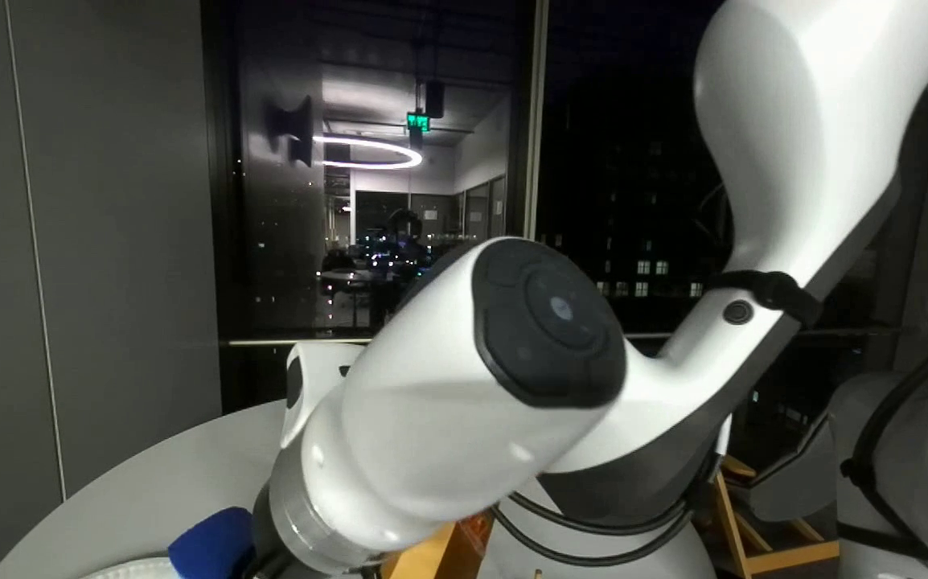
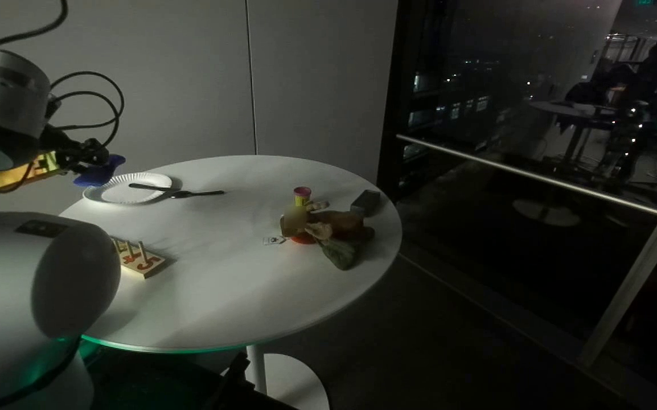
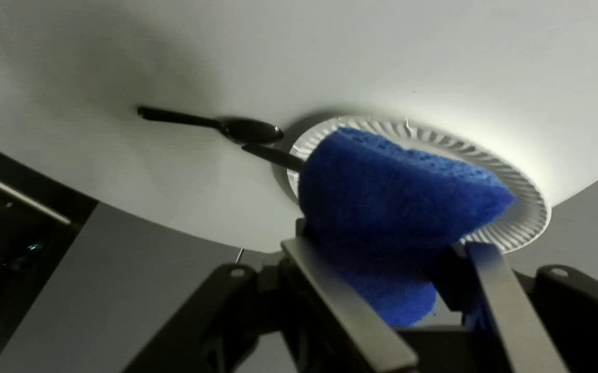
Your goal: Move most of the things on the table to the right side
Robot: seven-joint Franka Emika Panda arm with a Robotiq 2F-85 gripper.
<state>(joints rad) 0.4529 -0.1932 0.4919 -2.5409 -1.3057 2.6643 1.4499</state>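
Note:
My gripper (image 3: 388, 248) is shut on a blue sponge (image 3: 402, 191), which bulges out between the fingers. The sponge also shows in both exterior views (image 1: 215, 543) (image 2: 99, 172), held above the table near the white paper plate (image 2: 96, 197). In the wrist view it covers much of the plate (image 3: 535, 223). A dark knife (image 2: 149, 187) lies across the plate's rim, and a dark spoon (image 2: 194, 194) lies beside it on the table. In the wrist view the spoon (image 3: 250, 131) is whole, while the knife (image 3: 273, 156) is partly hidden by the sponge.
On the round white table (image 2: 220, 302), a cluster holds a pink-lidded yellow tub (image 2: 302, 196), a brown plush toy (image 2: 334, 222), a green leafy piece (image 2: 339, 253) and a grey block (image 2: 366, 202). A wooden number board with pegs (image 2: 145, 263) stands near the robot's base.

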